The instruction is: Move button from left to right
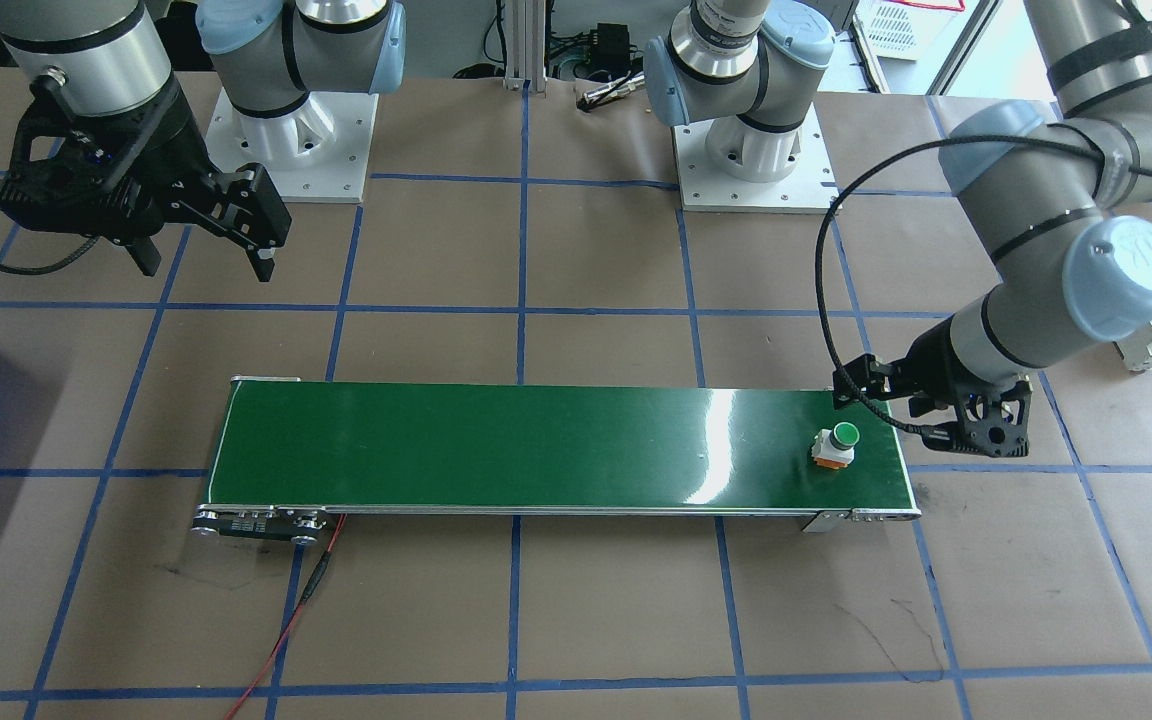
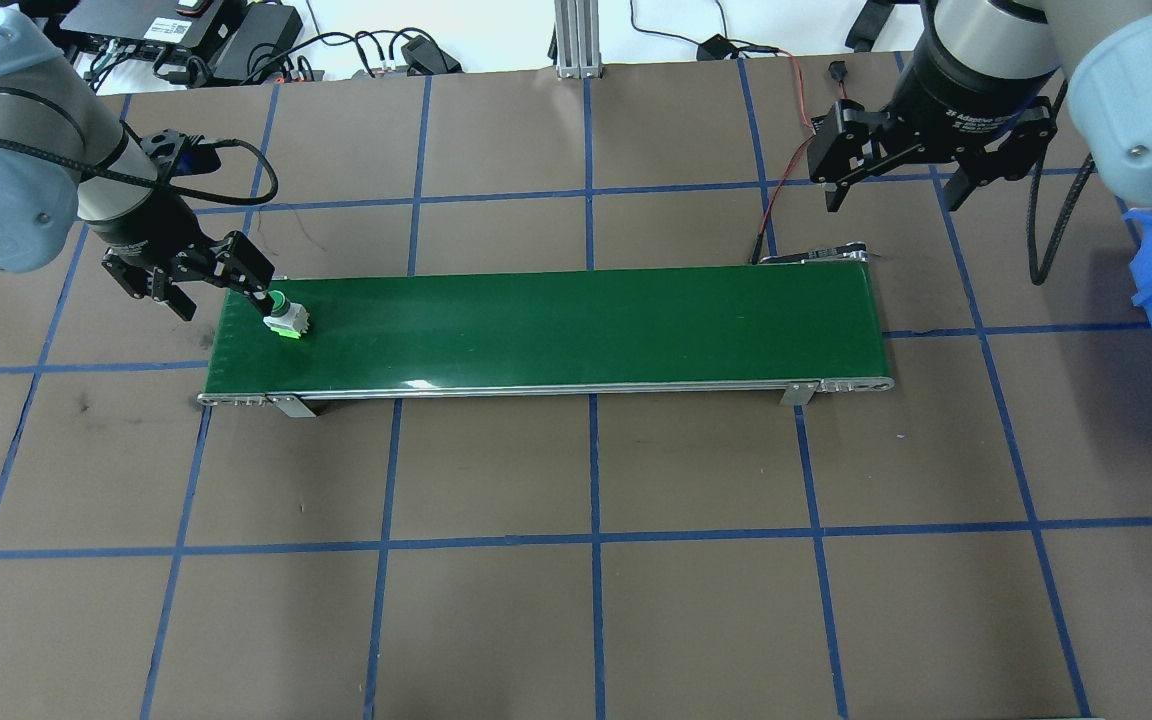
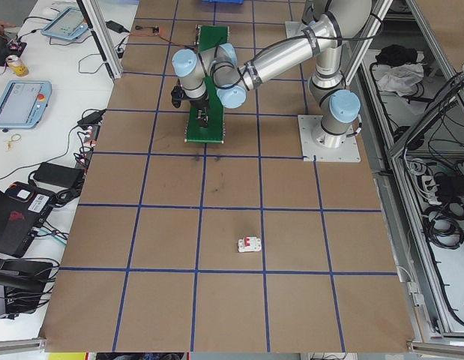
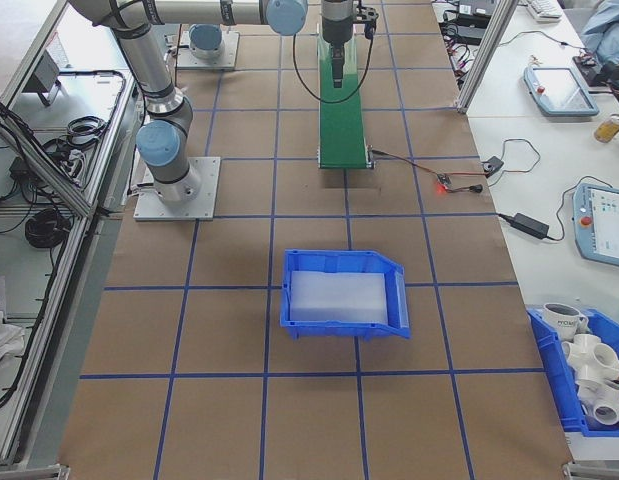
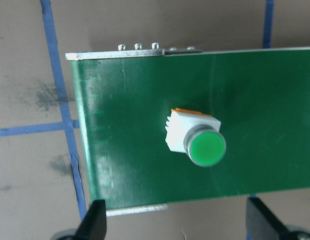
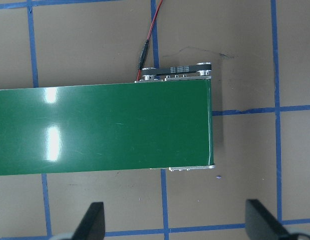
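Your left gripper hangs with its jaws spread wide and nothing between them, just off the left end of the green conveyor belt, close beside the button but not touching it as far as the overhead view shows. In the left wrist view the two fingertips sit at the bottom edge, well apart, with the button ahead of them and not yet between them. The button stands on the belt near that left end, tilted a little, green cap up, white square body below and a sliver of orange base showing. Your right gripper is likewise spread and empty, hovering beyond the far side of the belt's right end; its wrist view shows only bare belt there. Expect the button to be light and rigid, a hard plastic part much smaller than your gripper, so it will likely skate or tip on the glossy belt if one finger reaches it first. The round cap looks smooth and would probably slip or roll out of a pinch; you would do better to close on the flat opposite faces of the white body, low down, with the fingers squared to those faces. Gentle closing force should do. The blue bin lies on the table well off the right end.
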### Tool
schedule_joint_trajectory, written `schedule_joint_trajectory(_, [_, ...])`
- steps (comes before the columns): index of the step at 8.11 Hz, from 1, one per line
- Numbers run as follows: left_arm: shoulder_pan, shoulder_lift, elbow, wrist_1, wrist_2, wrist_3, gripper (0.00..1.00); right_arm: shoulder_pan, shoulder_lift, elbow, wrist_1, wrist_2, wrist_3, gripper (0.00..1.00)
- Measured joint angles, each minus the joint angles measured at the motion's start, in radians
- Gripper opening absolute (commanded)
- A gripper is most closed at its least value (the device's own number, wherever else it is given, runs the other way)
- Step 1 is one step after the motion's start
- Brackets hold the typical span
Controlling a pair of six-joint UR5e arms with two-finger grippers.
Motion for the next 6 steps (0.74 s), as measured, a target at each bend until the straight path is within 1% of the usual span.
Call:
schedule_joint_trajectory(3, [-0.049,0.202,0.001,-0.184,0.01,-0.123,1.0,0.0,0.0,0.0,0.0,0.0,0.0,1.0])
schedule_joint_trajectory(4, [-0.052,0.242,0.001,-0.225,0.023,-0.135,1.0,0.0,0.0,0.0,0.0,0.0,0.0,1.0])
schedule_joint_trajectory(6, [-0.053,0.267,0.002,-0.258,0.091,-0.149,1.0,0.0,0.0,0.0,0.0,0.0,0.0,1.0])
